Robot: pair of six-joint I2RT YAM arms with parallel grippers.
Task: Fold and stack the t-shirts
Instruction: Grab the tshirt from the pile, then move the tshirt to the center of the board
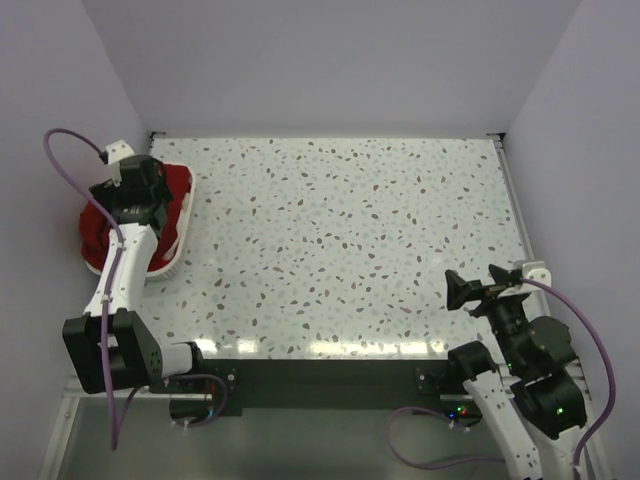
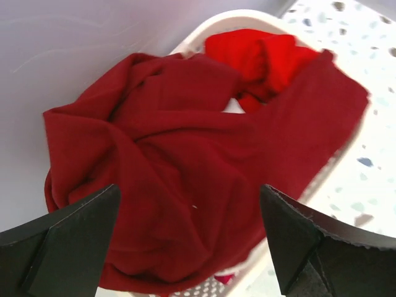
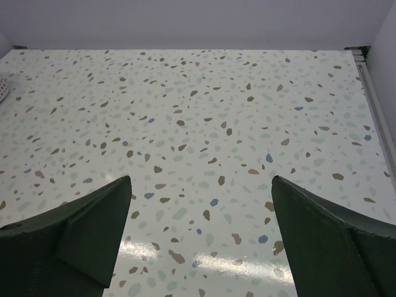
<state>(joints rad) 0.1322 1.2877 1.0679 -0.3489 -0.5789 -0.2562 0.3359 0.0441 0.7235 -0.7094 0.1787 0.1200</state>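
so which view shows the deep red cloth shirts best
Left wrist view: the deep red cloth shirts fill the frame, in a white plastic basket. Top view: partly hidden by the left arm. Right wrist: none.

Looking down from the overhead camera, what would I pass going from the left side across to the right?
White basket heaped with red t-shirts → speckled table → right end effector.
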